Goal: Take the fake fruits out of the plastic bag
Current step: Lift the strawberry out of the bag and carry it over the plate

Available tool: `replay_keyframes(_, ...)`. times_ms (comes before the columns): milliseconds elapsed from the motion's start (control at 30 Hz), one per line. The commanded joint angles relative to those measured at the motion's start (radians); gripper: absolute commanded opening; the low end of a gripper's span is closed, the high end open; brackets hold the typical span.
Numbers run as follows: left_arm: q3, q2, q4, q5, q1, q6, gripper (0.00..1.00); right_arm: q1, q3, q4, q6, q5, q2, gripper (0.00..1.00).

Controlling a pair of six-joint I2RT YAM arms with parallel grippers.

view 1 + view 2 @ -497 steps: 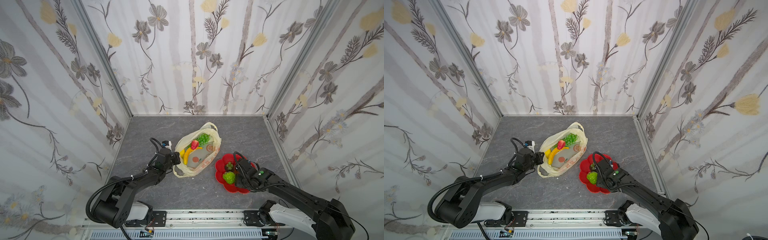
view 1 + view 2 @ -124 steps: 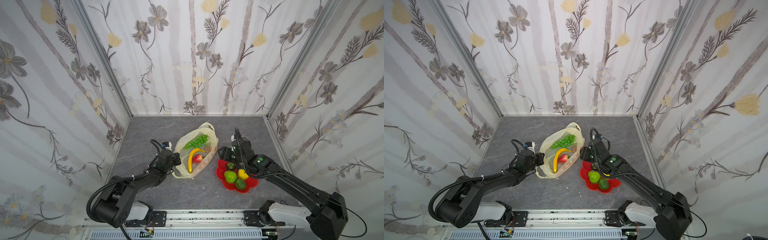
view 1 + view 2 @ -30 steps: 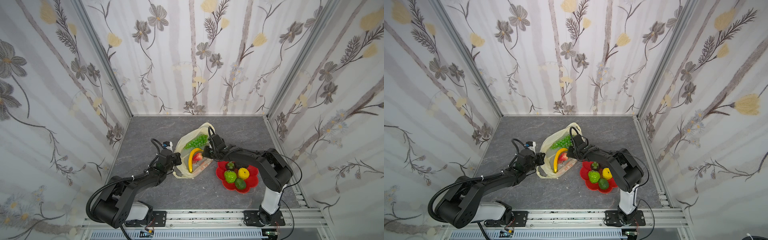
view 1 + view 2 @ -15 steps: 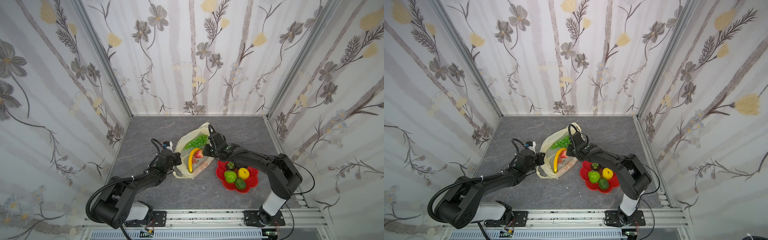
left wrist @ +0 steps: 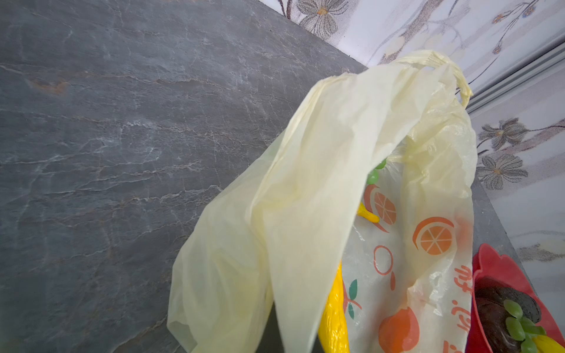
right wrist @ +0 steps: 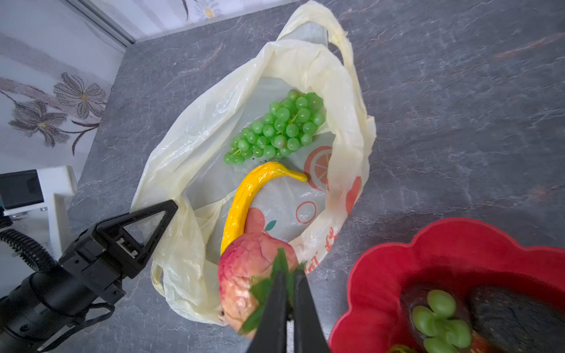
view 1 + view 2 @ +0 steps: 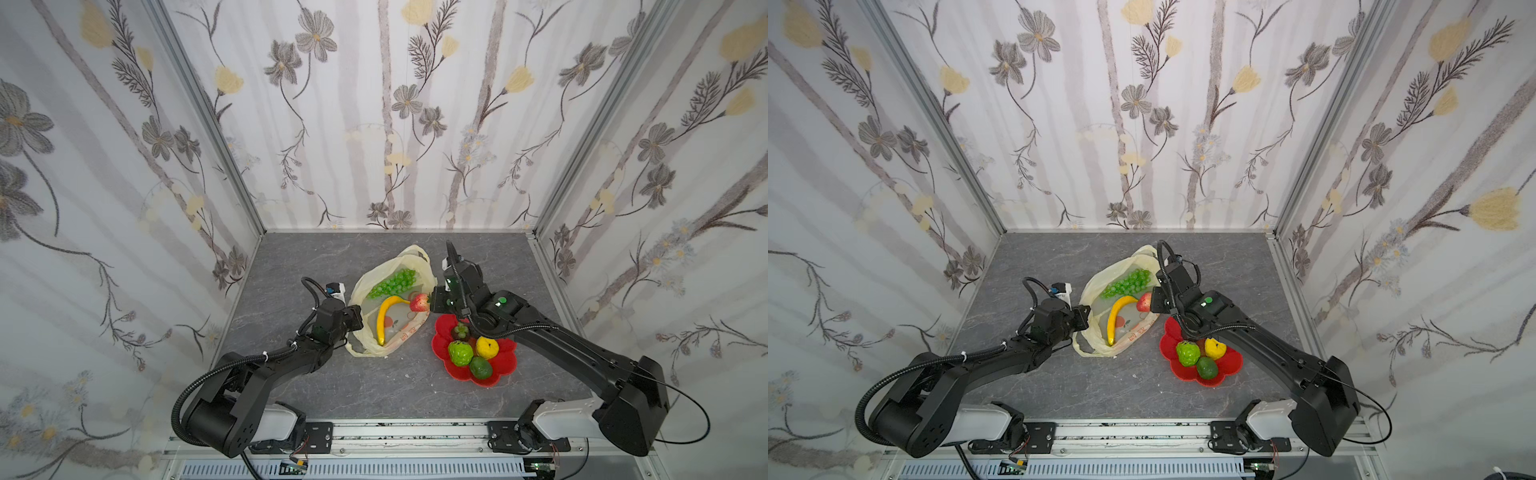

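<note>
**Two fruits are seen in the plastic bag (image 7: 358, 297), one strawberry (image 7: 419, 302) is held at its rim**

Near the middle of both top views, the plastic bag is spread open on the grey table (image 7: 291, 266). A banana (image 7: 384, 318) and a grape bunch (image 7: 392, 282) are contained in it. The strawberry is pinched by its green leafy cap between the jaws of the right gripper (image 6: 289, 293) (the cap is best seen in the right wrist view) and is held over the bag's right rim. The bag's left edge is clamped by the closed left gripper (image 7: 356, 316). Lower right of the bag, a mangosteen (image 7: 460, 331), a custard apple (image 7: 460, 353), a yellow fruit (image 7: 487, 347) and an avocado (image 7: 481, 368) are gathered on the red plate (image 7: 505, 368).
</note>
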Motion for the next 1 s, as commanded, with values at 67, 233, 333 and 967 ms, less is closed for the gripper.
replay_keyframes(67, 0.001, -0.012, 0.024, -0.012, 0.001, 0.005, 0.0, -0.014, -0.041, -0.153, -0.012, 0.098, -0.099, 0.0)
replay_keyframes(233, 0.001, -0.012, 0.024, -0.012, 0.0, 0.006, 0.0, -0.041, -0.083, -0.244, 0.001, 0.145, -0.175, 0.0)
replay_keyframes(333, 0.001, -0.012, 0.023, -0.011, 0.0, 0.005, 0.0, -0.054, -0.102, -0.28, 0.009, 0.158, -0.216, 0.0)
replay_keyframes(967, -0.001, -0.015, 0.022, -0.023, -0.001, 0.008, 0.0, -0.065, -0.117, -0.492, 0.065, 0.292, -0.305, 0.0)
